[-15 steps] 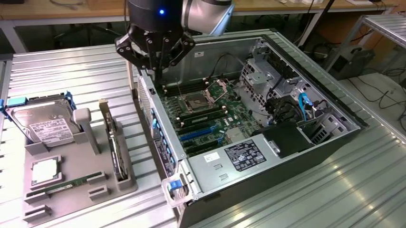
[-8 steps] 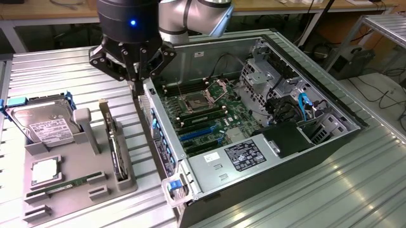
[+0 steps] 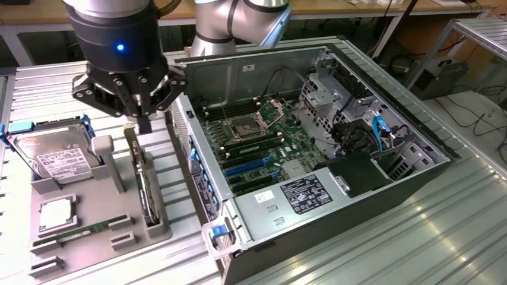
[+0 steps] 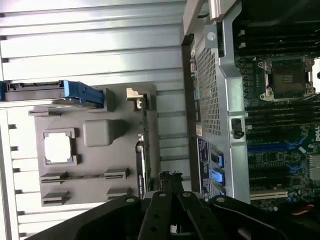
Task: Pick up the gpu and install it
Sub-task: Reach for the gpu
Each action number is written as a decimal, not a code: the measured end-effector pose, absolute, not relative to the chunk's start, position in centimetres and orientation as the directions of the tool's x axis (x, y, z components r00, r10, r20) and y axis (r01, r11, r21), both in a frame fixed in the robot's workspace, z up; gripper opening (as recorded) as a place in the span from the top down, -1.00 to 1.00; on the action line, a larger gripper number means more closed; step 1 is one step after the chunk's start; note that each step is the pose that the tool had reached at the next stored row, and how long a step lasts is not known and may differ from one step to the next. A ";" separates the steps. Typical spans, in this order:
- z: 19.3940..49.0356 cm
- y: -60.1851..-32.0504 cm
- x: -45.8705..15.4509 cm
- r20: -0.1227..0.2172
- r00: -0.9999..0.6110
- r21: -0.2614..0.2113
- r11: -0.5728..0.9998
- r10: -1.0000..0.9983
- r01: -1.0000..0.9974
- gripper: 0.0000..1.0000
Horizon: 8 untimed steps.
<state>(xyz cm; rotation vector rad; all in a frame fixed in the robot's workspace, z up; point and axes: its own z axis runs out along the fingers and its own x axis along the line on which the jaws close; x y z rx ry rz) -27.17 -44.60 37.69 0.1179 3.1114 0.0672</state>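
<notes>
**A:** What sits closest to the lens?

**B:** The arm (image 3: 119,35). Its dark wrist, with a small blue light, hangs over the exterior view's left side. Under it the gripper (image 3: 145,123) has its fingers pressed together with nothing between them.

**A:** And beneath that?

**B:** A ribbed metal table (image 3: 443,237). The computer case (image 3: 262,56) lies on it with its open side facing up. The motherboard (image 3: 273,148) is exposed, and a labelled power supply (image 3: 297,193) sits at the near end.

**A:** What is next to the case?

**B:** A grey tray (image 3: 87,199), just beside the case on the exterior view's left. A hard drive (image 3: 56,157) in a blue carrier stands tilted in the tray's far slot.

**A:** Where is the gpu?

**B:** The gpu (image 3: 145,178) stands on edge in the long slot along the side of the tray nearest the case. The closed fingertips hang over its far end. In the wrist view the gripper (image 4: 170,176) sits slightly toward the case from the gpu (image 4: 144,150). I cannot tell whether they touch.

**A:** Any smaller parts?

**B:** A square processor chip (image 3: 57,214) lies flat in its pocket in the tray. A narrow green memory stick (image 3: 83,230) rests in a slot just in front of it. On the motherboard, the processor socket (image 3: 241,127) shows its metal frame.
</notes>
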 end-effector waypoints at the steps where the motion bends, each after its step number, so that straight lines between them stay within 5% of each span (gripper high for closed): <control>1: 37.5 -44.6 -27.6 -0.026 -0.997 0.044 0.996 0.076 0.075 0.79; 8: 36.9 -44.6 -28.9 -0.026 -0.997 0.042 0.996 0.076 0.075 0.79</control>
